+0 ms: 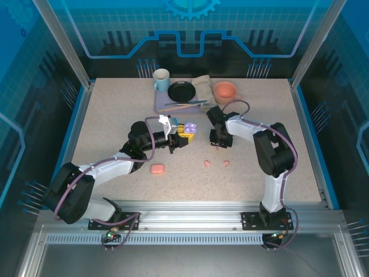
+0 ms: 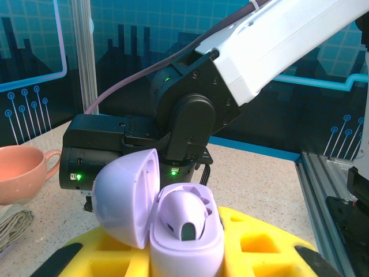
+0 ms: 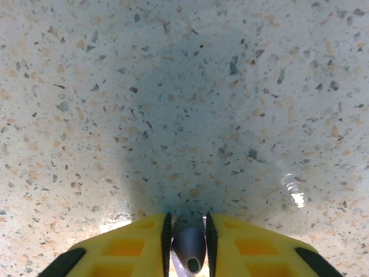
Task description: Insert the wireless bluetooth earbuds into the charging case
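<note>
Lilac earbud [image 3: 189, 249] sits not yet pinched, we think, between our right gripper's fingers; our left gripper [image 1: 183, 135] clamps the open lilac charging case [image 2: 179, 236].

The open charging case [image 1: 189, 128] [image 2: 185, 236] sits clamped in my left gripper [image 1: 183, 138] [image 2: 184, 264] over the middle of the table [image 1: 115, 115], with a seated earbud [image 2: 182, 216] in it. Just right of the case, my right gripper [image 1: 219, 142] [image 3: 188, 239] points down with an earbud [image 3: 189, 249] between its open fingers. Nearer me than the case lie a closed case [image 1: 157, 168] to the left, and a loose earbud [image 1: 207, 163] and a second loose earbud [image 1: 226, 163] to the right. Beyond the case, near the far edge, stand a mug [image 1: 161, 79], a plate [image 1: 181, 90] and a cup [image 1: 225, 91] [image 2: 17, 173], left to right.
</note>
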Motion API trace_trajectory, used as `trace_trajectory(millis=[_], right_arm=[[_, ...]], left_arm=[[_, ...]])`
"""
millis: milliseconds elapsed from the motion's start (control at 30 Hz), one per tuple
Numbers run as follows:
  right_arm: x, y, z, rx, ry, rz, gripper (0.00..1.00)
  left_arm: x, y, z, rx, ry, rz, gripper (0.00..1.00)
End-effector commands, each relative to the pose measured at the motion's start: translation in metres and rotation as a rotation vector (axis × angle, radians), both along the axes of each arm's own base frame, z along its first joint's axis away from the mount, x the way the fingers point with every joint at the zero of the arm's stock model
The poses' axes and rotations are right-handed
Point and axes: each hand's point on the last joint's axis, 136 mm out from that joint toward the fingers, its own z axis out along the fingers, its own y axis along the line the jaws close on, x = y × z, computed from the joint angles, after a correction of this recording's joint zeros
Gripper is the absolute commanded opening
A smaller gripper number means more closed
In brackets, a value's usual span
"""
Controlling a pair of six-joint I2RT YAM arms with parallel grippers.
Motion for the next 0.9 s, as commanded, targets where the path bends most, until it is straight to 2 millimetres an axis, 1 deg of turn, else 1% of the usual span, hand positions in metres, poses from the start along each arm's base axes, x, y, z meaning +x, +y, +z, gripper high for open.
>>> trace_trajectory(millis=[0,200,467,767,867], right_arm=[[-0.010,0.001,-0.005,-0.005,0.020,-0.006,0.22],[-0.011,0.001,0.001,0.006,0.008,-0.008,0.16],[-0.008,0.000,0.019,0.028,-0.037,-0.015,0.16],[-0.006,-0.003,0.034,0.066,-0.071,-0.038,0.15],[-0.005,-0.004,0.045,0.095,-0.100,-0.052,0.15]], left_arm=[[0.001,0.003,0.011,-0.020,-0.037,0.007,0.00],[0.002,0.003,0.011,-0.018,-0.034,0.008,0.00],[0.002,0.002,0.012,-0.018,-0.030,0.007,0.00],[0.004,0.001,0.012,-0.017,-0.025,0.005,0.00],[0.005,0.001,0.011,-0.016,-0.019,0.004,0.00]])
